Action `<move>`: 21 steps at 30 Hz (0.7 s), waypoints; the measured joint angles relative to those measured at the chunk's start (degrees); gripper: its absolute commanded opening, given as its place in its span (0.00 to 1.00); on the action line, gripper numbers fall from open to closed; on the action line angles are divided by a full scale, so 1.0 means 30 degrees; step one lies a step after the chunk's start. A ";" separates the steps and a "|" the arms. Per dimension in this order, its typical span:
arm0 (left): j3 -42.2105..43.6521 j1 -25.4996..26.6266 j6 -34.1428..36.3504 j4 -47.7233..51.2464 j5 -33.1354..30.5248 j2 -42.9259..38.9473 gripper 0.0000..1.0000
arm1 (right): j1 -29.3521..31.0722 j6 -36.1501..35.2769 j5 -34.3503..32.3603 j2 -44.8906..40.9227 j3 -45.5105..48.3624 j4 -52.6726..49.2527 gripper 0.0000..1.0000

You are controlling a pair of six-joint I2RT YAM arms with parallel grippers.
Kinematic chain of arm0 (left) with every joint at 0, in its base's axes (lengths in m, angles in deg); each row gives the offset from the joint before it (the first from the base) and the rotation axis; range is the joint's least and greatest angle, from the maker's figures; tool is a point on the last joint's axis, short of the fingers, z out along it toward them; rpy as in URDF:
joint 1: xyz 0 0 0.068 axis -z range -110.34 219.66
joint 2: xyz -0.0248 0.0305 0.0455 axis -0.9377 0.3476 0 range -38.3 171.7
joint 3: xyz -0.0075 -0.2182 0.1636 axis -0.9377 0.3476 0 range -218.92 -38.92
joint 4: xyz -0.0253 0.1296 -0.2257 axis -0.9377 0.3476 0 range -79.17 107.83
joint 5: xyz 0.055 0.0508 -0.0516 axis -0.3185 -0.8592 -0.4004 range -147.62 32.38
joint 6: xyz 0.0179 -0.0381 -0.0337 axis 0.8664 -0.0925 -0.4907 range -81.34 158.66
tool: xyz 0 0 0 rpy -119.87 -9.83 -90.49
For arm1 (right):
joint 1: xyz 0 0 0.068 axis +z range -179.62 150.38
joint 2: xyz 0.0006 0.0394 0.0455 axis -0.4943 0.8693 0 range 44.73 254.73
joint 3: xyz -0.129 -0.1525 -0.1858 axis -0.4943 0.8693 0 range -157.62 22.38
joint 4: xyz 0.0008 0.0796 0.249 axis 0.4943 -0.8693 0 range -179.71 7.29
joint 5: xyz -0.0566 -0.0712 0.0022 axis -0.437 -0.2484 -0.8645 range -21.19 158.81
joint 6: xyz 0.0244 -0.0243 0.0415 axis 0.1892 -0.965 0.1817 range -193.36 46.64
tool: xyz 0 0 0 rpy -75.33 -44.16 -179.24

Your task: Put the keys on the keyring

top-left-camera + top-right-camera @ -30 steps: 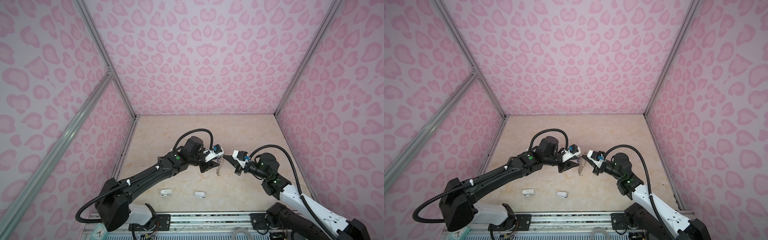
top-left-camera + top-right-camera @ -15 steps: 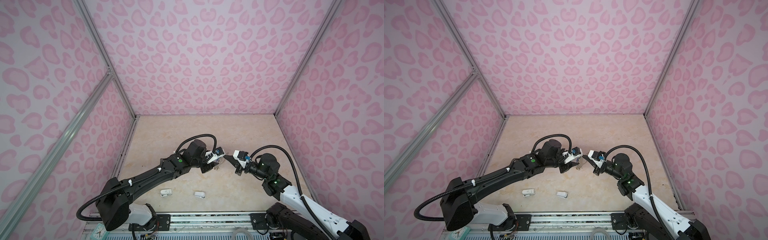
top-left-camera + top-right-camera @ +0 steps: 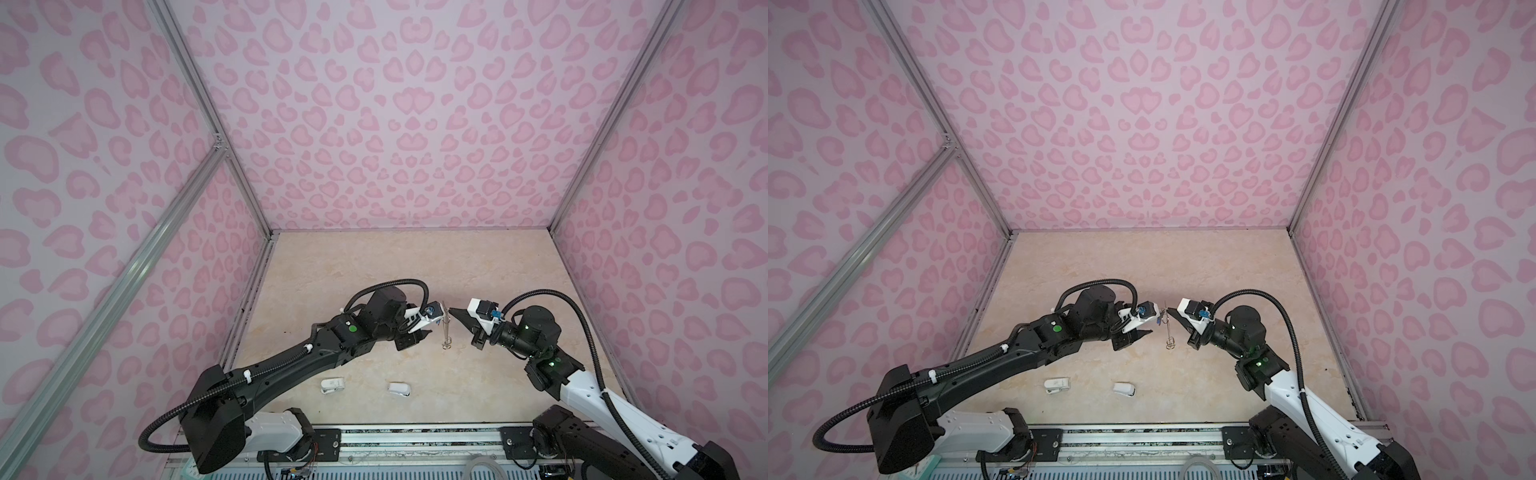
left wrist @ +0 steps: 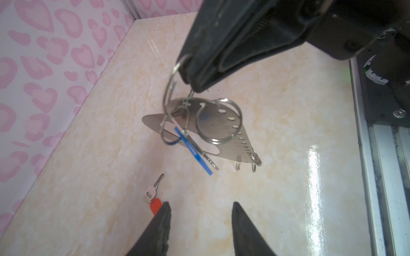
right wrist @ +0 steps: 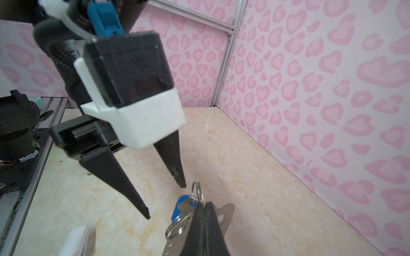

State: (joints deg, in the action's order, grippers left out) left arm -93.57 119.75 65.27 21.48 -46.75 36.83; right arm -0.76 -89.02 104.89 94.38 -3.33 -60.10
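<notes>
Above tabletop [image 4: 288, 133], keyring [image 4: 221, 124] in right hand [image 4: 195, 85]

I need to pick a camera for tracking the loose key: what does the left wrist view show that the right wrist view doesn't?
Only left wrist: the red-tagged key lying on the table. Only right wrist: a white plastic object on the table. Both: the left gripper, fingers open, and the right gripper shut on the keyring, with the blue-tagged key hanging from it.

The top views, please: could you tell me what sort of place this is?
Probably a robot test booth: pink patterned walls on metal framing, two robot arms mounted on a front rail, and a marble-look tabletop.
</notes>
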 measured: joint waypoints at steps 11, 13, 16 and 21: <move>-0.0080 0.0816 -0.1428 -0.1494 -0.1712 0.0991 0.42 | -0.0015 0.0022 0.0000 -0.0058 0.0000 0.0051 0.00; -0.0080 0.0845 -0.1778 -0.2040 -0.2178 0.1005 0.42 | -0.0015 0.0036 0.0000 -0.0102 0.0000 0.0058 0.00; -0.0080 0.0903 -0.2120 -0.2754 -0.2572 0.1020 0.42 | -0.0015 0.0073 0.0000 -0.0124 0.0000 0.0058 0.00; -0.0058 0.0947 -0.2499 -0.3453 -0.2382 0.1027 0.43 | -0.0015 0.0073 -0.0058 -0.0124 0.0015 0.0058 0.00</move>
State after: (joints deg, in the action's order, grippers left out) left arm -93.75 122.59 57.77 11.12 -53.89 39.91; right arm -0.80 -88.80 104.71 94.01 -3.29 -59.93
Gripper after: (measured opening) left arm 0.422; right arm 0.049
